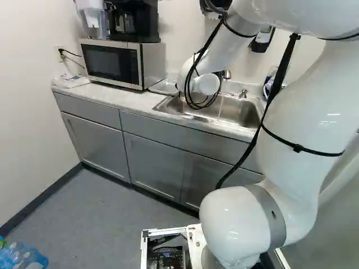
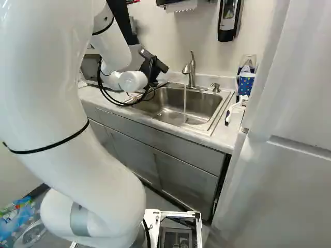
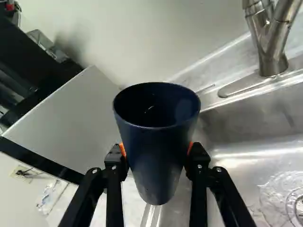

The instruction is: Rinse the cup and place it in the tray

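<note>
Wrist view: gripper [image 3: 157, 149] clamped on dark blue cup [image 3: 154, 168] from two sides, cup at the microwave side of the sink [image 2: 206, 106]. Side grip leaves the mouth free, probably so water can get in and be tipped out. Water [image 2: 184, 101] runs from faucet [image 2: 191, 75] at the sink's back edge, cup off to one side of it; judging by that, rinse needs a swing over. Microwave [image 1: 115, 63] beside sink tightens room there, faucet could get knocked. Dotted container [image 2: 245, 84] across the sink from microwave. Tray: can't make out.
</note>
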Robot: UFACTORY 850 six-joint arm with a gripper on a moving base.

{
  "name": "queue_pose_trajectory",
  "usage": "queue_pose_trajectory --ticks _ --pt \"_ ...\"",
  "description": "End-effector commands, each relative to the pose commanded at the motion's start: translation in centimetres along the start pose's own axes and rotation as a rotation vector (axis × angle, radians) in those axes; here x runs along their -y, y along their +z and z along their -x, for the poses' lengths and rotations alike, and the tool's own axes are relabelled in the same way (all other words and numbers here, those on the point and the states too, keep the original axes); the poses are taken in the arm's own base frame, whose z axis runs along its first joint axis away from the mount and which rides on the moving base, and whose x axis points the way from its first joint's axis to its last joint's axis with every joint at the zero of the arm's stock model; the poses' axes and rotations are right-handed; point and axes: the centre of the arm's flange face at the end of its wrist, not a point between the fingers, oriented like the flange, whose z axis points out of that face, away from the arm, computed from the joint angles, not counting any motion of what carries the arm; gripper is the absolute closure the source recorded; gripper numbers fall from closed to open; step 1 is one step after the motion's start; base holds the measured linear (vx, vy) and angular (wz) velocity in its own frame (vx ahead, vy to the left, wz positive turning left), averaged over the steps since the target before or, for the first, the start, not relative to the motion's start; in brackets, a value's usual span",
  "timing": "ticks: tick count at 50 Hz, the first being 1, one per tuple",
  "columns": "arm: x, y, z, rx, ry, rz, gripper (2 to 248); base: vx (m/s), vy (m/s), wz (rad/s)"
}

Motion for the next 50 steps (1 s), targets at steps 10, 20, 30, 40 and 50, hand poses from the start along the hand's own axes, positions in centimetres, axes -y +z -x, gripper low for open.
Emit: queue_pose_trajectory --ticks 10,20,30,40,50 --pt "0.0 0.0 0.0 0.0 0.105 0.0 124 0.0 0.0 0.0" --pt "0.0 0.0 0.0 0.0 0.21 0.0 124 0.0 0.0 0.0" --pt "0.0 0.0 0.0 0.0 0.318 0.0 124 0.0 0.0 0.0" --pt "0.0 0.0 0.0 0.0 0.421 0.0 124 0.0 0.0 0.0" --pt "0.0 0.0 0.0 0.0 0.526 0.0 124 0.0 0.0 0.0"
